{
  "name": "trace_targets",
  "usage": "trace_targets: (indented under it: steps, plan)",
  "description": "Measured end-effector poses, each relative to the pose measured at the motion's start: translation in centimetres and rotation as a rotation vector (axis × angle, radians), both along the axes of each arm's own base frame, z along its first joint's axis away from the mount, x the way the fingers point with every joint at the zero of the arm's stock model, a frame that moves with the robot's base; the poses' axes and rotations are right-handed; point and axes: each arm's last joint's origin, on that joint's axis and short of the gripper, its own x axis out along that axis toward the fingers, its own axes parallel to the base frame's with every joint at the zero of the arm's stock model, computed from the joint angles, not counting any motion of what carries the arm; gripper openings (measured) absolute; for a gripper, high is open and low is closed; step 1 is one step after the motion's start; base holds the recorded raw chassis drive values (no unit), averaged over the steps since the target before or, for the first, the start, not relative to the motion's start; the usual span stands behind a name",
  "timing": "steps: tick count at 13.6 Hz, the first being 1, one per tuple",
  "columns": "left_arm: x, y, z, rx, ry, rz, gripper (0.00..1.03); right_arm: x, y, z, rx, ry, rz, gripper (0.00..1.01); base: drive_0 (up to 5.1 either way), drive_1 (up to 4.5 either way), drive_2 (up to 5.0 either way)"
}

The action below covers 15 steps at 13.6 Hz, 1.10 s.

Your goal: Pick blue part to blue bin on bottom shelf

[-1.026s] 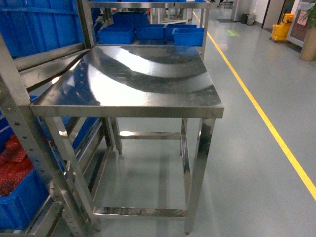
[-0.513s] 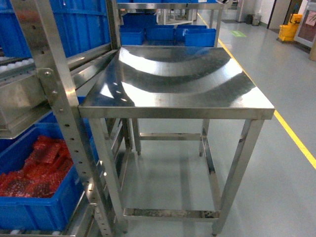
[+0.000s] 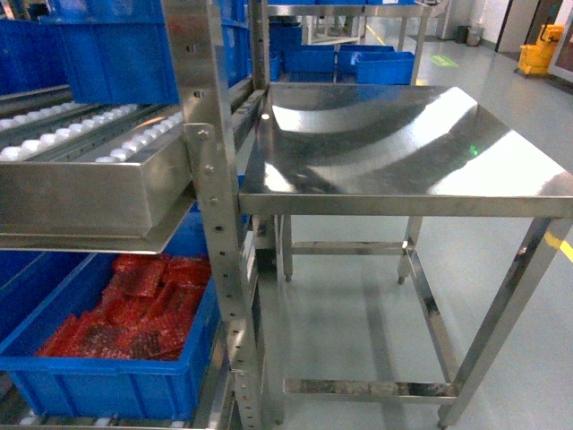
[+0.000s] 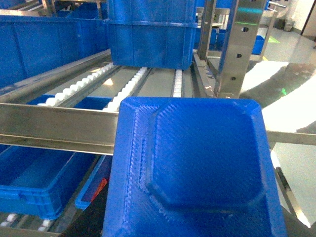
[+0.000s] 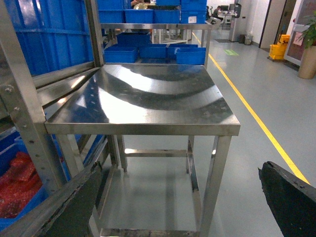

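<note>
Close-up, the blue part [image 4: 197, 173] is filling the left wrist view; the left jaws are gripping it. The right gripper [image 5: 177, 202] jaws are gaping empty toward the tabletop [image 5: 148, 98] at twelve o'clock.

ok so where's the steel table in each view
Head: the steel table fills the right half, beside the rack.
Left wrist: only a strip of its shiny top shows at the right edge.
Right wrist: centre, whole top visible.
Shared landmark: the perforated rack upright left of it.
</note>
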Motion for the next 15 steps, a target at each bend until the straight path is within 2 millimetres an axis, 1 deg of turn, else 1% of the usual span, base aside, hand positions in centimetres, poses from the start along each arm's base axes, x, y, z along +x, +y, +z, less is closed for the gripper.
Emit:
trace_targets:
  steps: [15]
  plan:
    - [-0.01, 0.0, 0.0, 0.0, 0.0, -0.001, 0.43, 0.0, 0.0, -0.02, 0.0, 0.002, -0.001, 0.98, -5.0, 2.4, 2.4]
